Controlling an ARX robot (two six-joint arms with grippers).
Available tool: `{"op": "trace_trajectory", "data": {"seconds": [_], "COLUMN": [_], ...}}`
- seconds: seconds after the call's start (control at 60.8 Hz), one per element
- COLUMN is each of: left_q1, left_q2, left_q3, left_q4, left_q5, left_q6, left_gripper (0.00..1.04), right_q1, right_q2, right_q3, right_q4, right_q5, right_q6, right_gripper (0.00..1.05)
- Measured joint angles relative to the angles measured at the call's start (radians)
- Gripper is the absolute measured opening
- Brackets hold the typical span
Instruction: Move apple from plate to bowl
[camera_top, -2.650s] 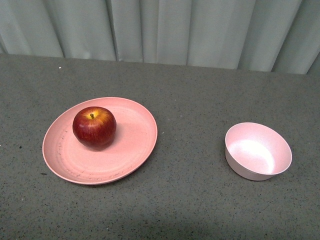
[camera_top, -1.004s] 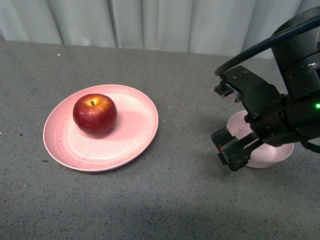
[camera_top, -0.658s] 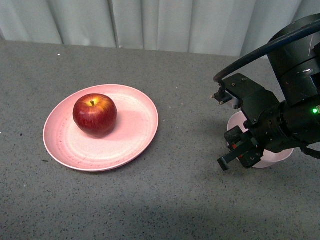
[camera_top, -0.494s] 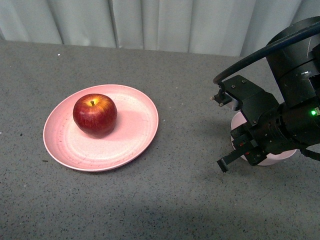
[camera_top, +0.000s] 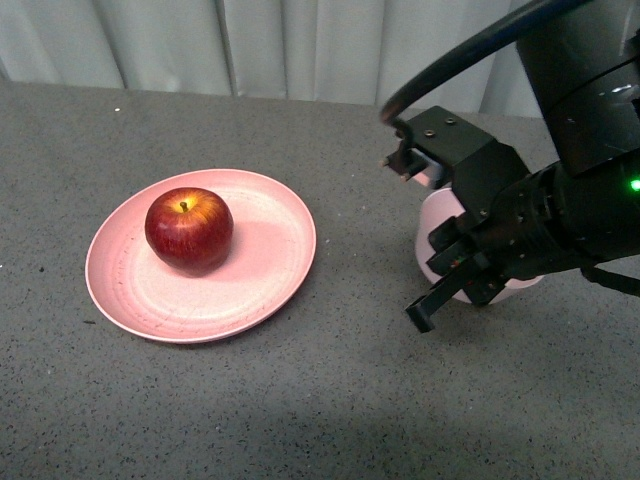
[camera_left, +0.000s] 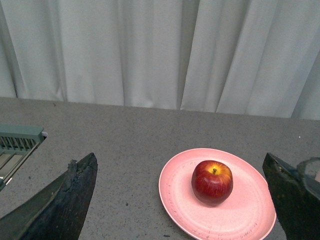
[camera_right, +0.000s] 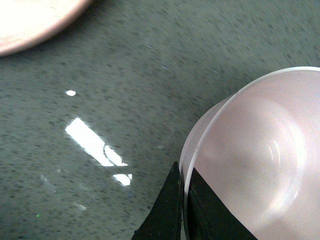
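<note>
The right gripper (camera_right: 183, 174) had its jaws pinched on the rim of the bowl (camera_right: 250, 160), one finger inside the wall and one outside. Whether the bowl rested on the counter (camera_top: 330, 400) could not be told. The left gripper (camera_left: 179, 165) hung with its jaws spread wide and nothing between them. Ahead of those spread jaws, and well apart from the right jaws across the counter, the apple (camera_top: 189, 229) sat on the plate (camera_top: 255, 290), untouched. The move itself looked not yet begun: the apple had yet to be gripped, lifted and set in the bowl. The apple stood upright, its core axis near vertical and its stem pointing up from the yellow patch.
</note>
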Motion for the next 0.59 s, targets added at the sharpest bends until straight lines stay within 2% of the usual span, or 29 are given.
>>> {"op": "trace_trajectory", "data": {"seconds": [0.263, 0.592], "left_q1": [0.000, 0.000], "left_q2": [0.000, 0.000], "left_q3": [0.000, 0.000], "left_q4": [0.000, 0.000], "left_q5": [0.000, 0.000], "left_q6": [0.000, 0.000], "left_gripper": [0.98, 0.98], "right_q1": [0.109, 0.121], "right_q2": [0.043, 0.117], "right_q3": [0.043, 0.120], "right_q4": [0.000, -0.027], "right_q5": [-0.032, -0.020], "right_q6": [-0.017, -0.006], "right_gripper": [0.01, 0.01]}}
